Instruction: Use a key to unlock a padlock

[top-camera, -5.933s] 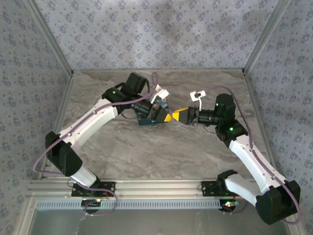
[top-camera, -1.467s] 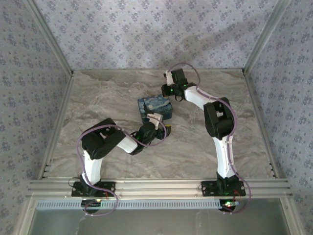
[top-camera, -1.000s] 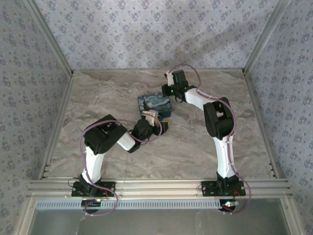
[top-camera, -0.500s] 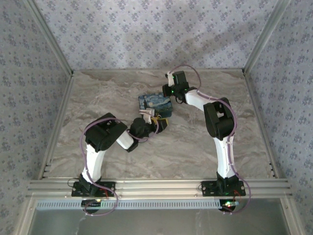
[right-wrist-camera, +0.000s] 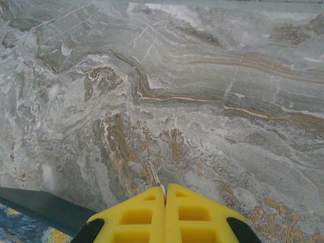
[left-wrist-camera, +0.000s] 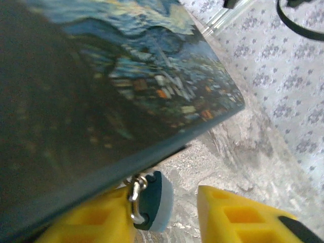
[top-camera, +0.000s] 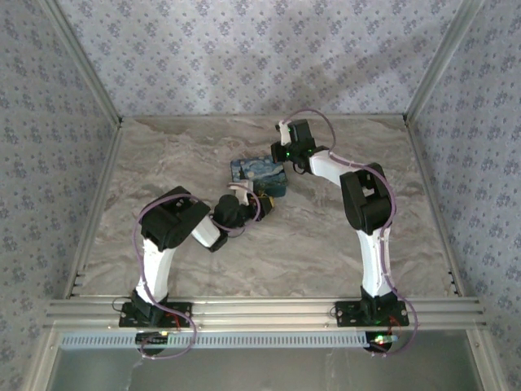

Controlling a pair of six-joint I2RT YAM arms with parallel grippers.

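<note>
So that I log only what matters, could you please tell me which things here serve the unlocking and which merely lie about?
For the job: left gripper, open; right gripper, shut on a metal sliver, perhaps the key; small metal ring; starry-print box.
Lying about: marble table.

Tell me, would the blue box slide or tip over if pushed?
The box looks wide and low, so it would probably slide, not tip. Its smooth printed top might be slippery to grip.
</note>
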